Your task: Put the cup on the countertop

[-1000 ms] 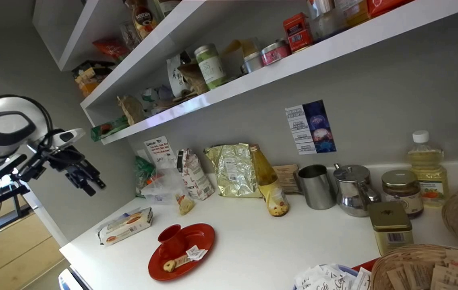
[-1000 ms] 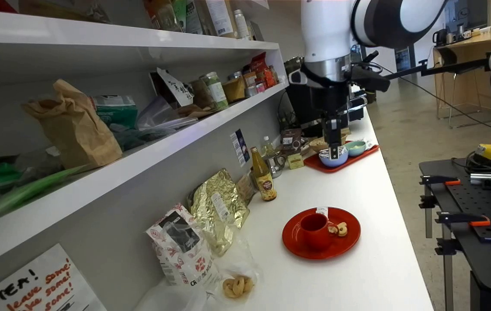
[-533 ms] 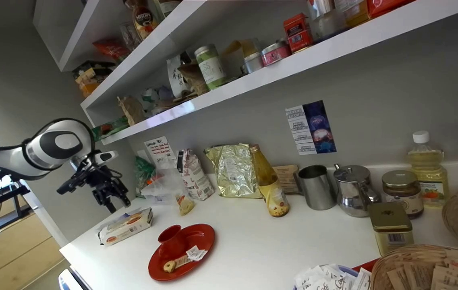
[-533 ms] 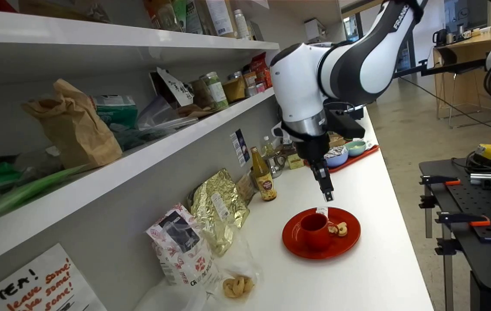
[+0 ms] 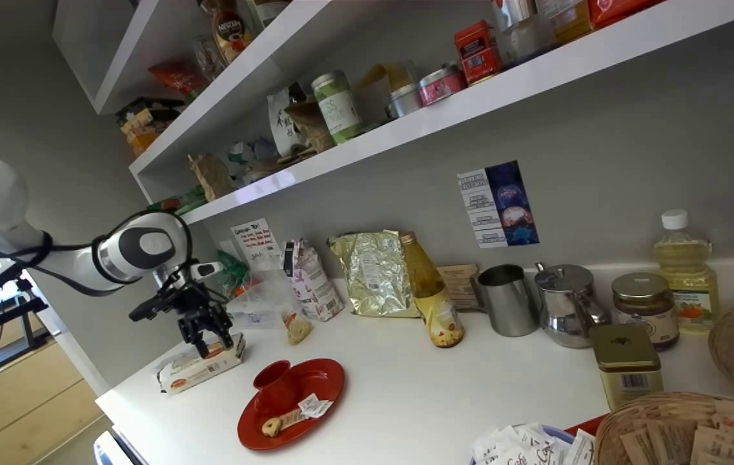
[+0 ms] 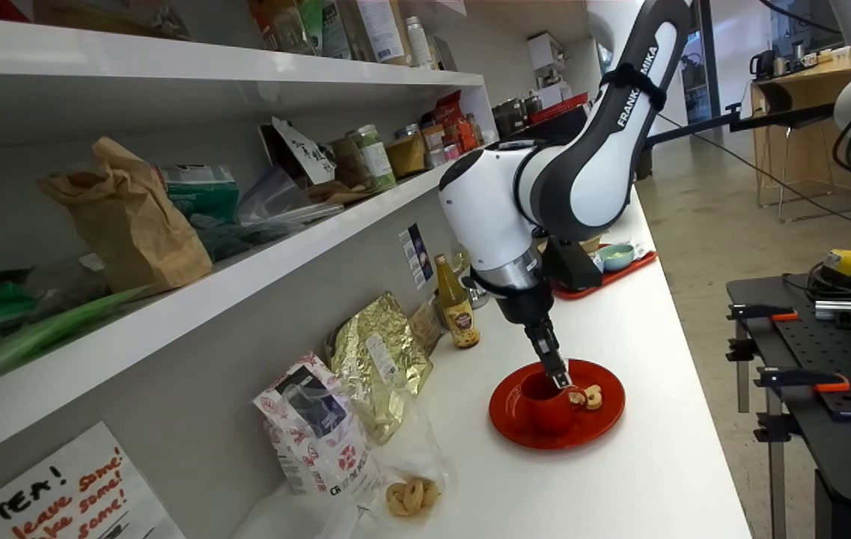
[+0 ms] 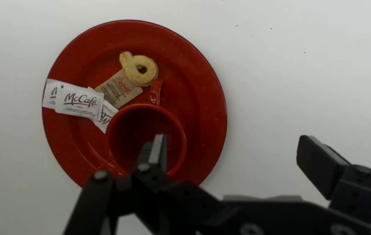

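Note:
The red cup [image 5: 278, 389] stands upright on the round red plate [image 5: 326, 380], and it also shows in an exterior view [image 6: 547, 415]. In the wrist view I look down into the cup [image 7: 139, 125], whose handle points toward the biscuit. The plate rests on the white countertop [image 5: 405, 394]. My gripper [image 7: 232, 147] is wide open and empty. In the wrist view one finger overlaps the cup's opening and the other is over bare countertop beyond the plate. In both exterior views the gripper [image 5: 215, 346] [image 6: 562, 380] is above the counter near the cup, not holding it.
Paper packets [image 7: 79, 101] and a ring biscuit [image 7: 139, 69] lie on the plate beside the cup. A bottle [image 6: 456, 303], gold bag [image 6: 380, 355] and patterned bag [image 6: 316, 427] stand along the wall. A white shelf [image 5: 444, 113] overhangs the counter. A packet [image 5: 202, 369] lies near the arm.
My gripper has come down and moved toward the plate and cup, from high above the counter to close above the cup. The cup and plate have not moved.

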### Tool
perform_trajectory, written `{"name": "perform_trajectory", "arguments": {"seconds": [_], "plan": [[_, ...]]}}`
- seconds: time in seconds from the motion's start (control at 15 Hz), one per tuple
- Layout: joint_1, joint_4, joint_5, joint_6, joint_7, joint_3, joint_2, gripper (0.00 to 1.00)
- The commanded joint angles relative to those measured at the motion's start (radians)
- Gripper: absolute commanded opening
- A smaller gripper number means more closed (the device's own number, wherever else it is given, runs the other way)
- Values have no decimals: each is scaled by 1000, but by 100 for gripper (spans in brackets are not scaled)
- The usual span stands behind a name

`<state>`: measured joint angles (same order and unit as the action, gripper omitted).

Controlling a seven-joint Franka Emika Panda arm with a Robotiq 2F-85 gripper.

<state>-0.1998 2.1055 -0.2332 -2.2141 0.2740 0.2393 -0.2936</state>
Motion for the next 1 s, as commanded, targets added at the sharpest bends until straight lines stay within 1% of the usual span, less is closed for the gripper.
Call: {"name": "perform_trajectory", "arguments": {"seconds": [0.0, 0.13, 0.33, 0.67, 0.93], "plan": [[-55, -120, -13, 81, 6, -52, -119, 100], [-71, -152, -11, 110, 7, -71, -161, 100], [-85, -187, 0, 120, 36, -103, -209, 100], [-101, -212, 11, 48, 158, -154, -246, 100], [-108, -224, 16, 30, 216, -175, -267, 100]]}}
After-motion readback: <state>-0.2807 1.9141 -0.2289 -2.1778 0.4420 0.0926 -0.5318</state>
